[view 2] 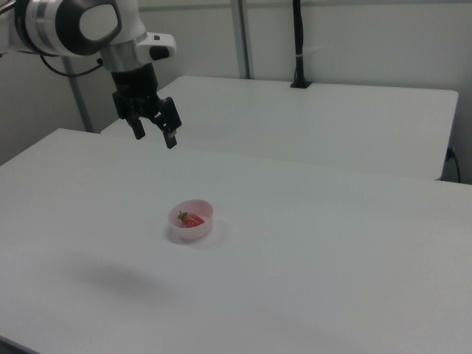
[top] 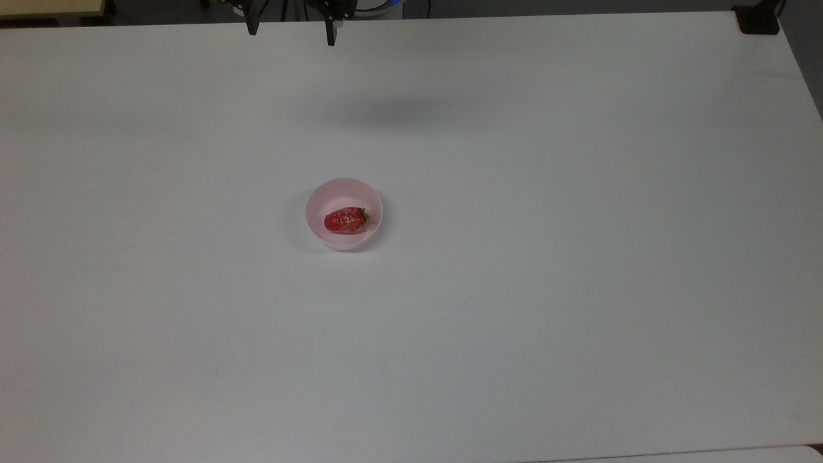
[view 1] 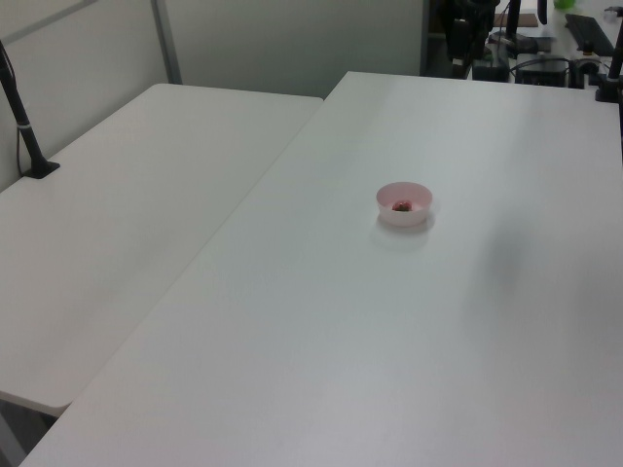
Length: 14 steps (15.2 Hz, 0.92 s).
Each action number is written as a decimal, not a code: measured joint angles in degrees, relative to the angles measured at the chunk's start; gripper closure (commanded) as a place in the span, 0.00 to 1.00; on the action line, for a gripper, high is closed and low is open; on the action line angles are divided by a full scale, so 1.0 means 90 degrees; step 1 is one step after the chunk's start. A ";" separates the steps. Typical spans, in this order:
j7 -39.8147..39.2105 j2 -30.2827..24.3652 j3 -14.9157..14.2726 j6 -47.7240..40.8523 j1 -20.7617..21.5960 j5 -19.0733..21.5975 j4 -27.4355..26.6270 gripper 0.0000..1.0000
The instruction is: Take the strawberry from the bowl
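While my gripper (view 2: 155, 138) hangs spread high above the table (top: 578, 289), well apart from the bowl (top: 344, 193), the strawberry (top: 345, 220) lies on its side inside. Risk, as I judge it: descending off-centre, one finger strikes the rim and tips the light bowl, or the glossy fruit slips out sideways.

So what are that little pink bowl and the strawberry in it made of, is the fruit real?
The bowl looks like thin pale pink plastic: smooth, plain walls with a soft sheen. The strawberry looks like a plastic toy rather than real fruit: its red skin is very glossy with bright white glints, and a green cap sits at one end.
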 measured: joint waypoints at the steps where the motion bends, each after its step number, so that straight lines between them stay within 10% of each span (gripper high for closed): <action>1: -0.0013 0.0000 -0.0002 0.0000 0.0000 0.0000 0.0000 0.00; 14: -0.1147 0.0009 -0.0014 0.0000 -0.0082 0.0000 -0.0046 0.00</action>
